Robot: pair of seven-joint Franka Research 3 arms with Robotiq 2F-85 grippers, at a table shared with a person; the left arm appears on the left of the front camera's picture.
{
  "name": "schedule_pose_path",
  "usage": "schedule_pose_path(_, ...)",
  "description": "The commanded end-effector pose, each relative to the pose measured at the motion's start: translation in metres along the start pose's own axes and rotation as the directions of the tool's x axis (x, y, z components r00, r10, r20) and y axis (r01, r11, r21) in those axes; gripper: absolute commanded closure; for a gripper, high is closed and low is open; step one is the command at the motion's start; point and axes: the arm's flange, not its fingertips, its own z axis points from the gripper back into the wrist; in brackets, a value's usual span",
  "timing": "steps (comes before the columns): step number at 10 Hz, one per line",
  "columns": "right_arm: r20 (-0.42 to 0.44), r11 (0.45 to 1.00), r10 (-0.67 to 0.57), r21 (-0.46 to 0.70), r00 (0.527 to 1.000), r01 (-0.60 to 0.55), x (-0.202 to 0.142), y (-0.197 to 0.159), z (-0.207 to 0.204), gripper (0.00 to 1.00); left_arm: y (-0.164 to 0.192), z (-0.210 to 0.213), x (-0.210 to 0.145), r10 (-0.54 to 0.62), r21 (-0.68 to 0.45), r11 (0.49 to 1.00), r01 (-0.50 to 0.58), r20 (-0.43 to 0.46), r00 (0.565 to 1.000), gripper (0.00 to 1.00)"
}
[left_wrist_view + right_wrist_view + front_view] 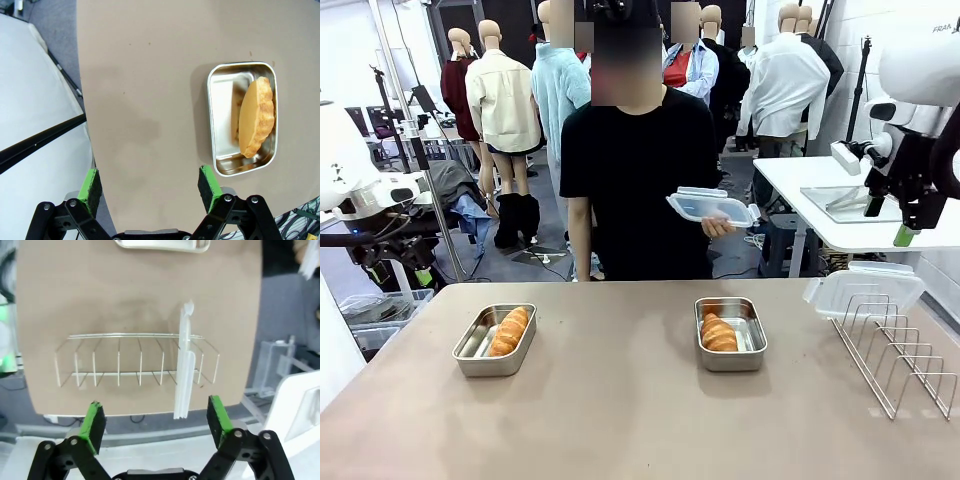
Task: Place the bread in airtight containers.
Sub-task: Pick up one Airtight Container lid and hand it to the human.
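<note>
Left end effector (150, 184) and right end effector (156, 417) both gape wide, holding nothing. One croissant (510, 330) lies in the left tin (472, 346), another croissant (718, 333) in the right tin (751, 336), both uncovered on the bench (620, 410)

Left croissant (510, 330) and right croissant (718, 333) are both golden-brown with darker ridged stripes. Left tin (470, 362) and right tin (753, 345) are shiny silver. Surface (620, 420) is plain tan, the lid (865, 290) in the silvery wire rack (898, 362) is frosty clear, and the person's tee (635, 190) is solid black.
</note>
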Motion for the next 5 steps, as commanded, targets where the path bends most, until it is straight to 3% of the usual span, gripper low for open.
schedule_pose_path(1, -0.019, 0.999, 0.052, -0.002, 0.998, -0.052, 0.0077, 0.0015, 0.0124, 0.00, 0.0010, 0.0016, -0.0017, 0.007, 0.025, 1.000, -0.007, -0.004, 1.000, 0.00)
schedule_pose_path(5, -0.019, 0.999, 0.052, -0.002, 0.998, -0.052, 0.0077, 0.0015, 0.0124, 0.00, 0.0010, 0.0016, -0.0017, 0.007, 0.025, 1.000, -0.007, -0.004, 1.000, 0.00)
